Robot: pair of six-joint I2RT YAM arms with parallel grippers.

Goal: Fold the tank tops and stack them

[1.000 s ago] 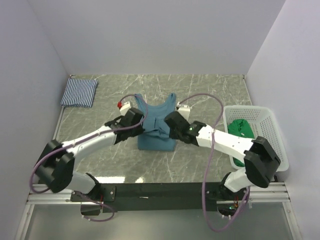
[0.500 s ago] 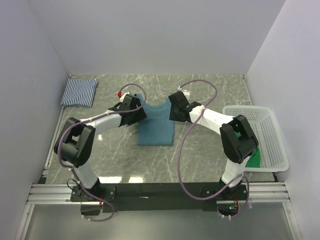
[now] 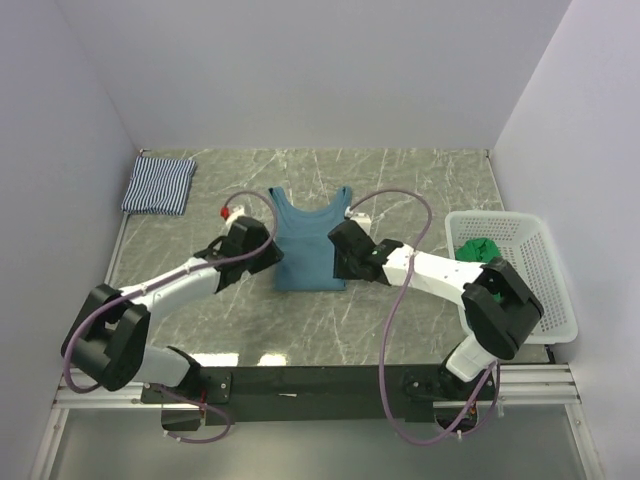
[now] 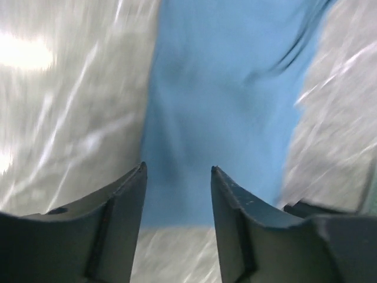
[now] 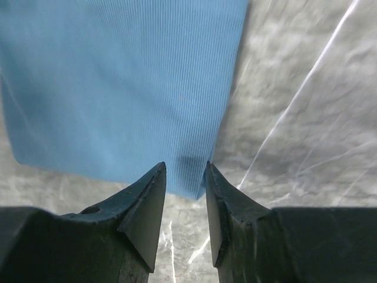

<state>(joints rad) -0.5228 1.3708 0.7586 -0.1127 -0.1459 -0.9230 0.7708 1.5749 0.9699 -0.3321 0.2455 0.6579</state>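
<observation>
The teal top (image 3: 311, 250) lies flat at the middle of the table (image 3: 420, 190). Its straps and neckline point toward the far wall and its hem is toward the arms. The cloth looks smooth, with only a faint crease or two near the upper part in the left wrist view.

The left gripper (image 4: 178, 168) hovers over the top's near left part. Its fingers are parted, and the blue cloth and its hem show in the gap between them. Nothing is pinched, so it is released.

The right gripper (image 5: 185, 165) is over the top's near right corner. Its fingers stand a little apart, a narrower gap than the left's. The corner of the cloth lies flat on the table below the tips. It too is released and grasps nothing.

From above, the two arms reach in from either side, their wrists flanking the lower half of the top.

The striped top (image 3: 158, 184) sits folded in the far left corner of the table, well apart from the teal one.

The green top (image 3: 478, 255) lies bunched inside the basket (image 3: 548, 300). The basket stands at the right edge of the table, beside the right arm.
</observation>
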